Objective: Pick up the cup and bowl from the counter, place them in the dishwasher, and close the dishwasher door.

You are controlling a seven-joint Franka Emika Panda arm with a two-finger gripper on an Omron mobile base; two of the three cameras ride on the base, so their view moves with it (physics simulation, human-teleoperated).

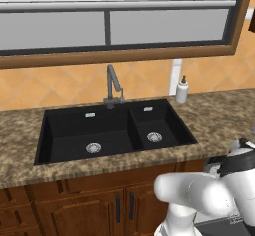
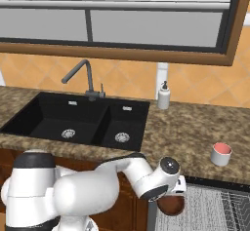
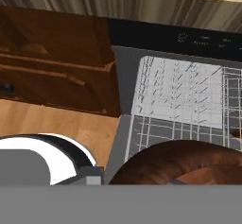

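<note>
— While hanging low over the open dishwasher [image 2: 215, 205], pinching the brown bowl [image 2: 171, 204] between the gripper [image 2: 172, 196] jaws, rim closest in the hand view [image 3: 184, 164].
— Carrying it toward the pale wire rack [image 3: 182, 90]?
— Looking so: hovering just above the rack's near corner, beside the wooden cabinet [image 3: 56, 62], bowl not yet set down.
— And waiting behind?
— Sitting upright on the counter [image 2: 190, 132], the pink-lined cup [image 2: 221, 154], well apart from the soap bottle [image 2: 164, 96] and black sink [image 2: 78, 118].
— Coming next?
— Probably lowering the bowl squarely onto the wires, spreading the jaws, then rising for the cup; swinging the door shut last.
</note>
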